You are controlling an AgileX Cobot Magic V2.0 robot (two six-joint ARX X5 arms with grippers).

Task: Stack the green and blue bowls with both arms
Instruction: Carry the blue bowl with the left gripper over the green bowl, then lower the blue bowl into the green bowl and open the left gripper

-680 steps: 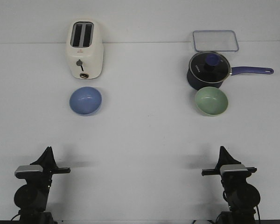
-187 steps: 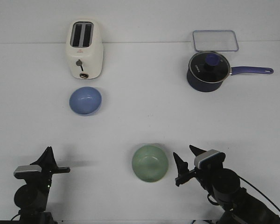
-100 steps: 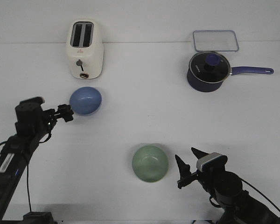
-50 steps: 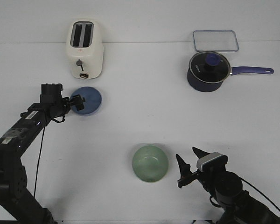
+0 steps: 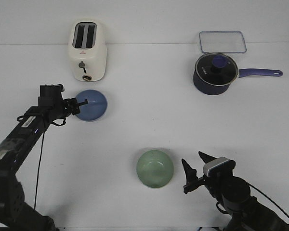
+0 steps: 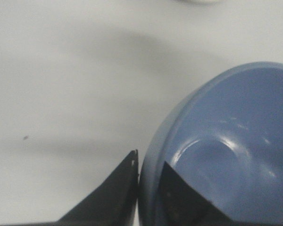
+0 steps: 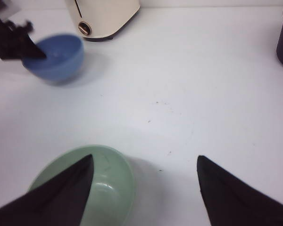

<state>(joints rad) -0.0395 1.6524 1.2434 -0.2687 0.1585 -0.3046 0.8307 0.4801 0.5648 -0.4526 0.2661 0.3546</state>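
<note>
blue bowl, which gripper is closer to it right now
Left. The left gripper is at the blue bowl, its fingers straddling the rim in the left wrist view. The right gripper is open, far across the table, beside the green bowl.

No legible text anywhere; faint marks on the saucepan (image 5: 213,73) are perhaps a brand

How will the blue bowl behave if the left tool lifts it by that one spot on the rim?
The blue bowl looks rigid, so the rim probably won't flex. The left tool straddles only one edge, one finger inside, so it may hang tilted. Its surface looks smooth with a slight sheen, so it could slip or pivot.
</note>
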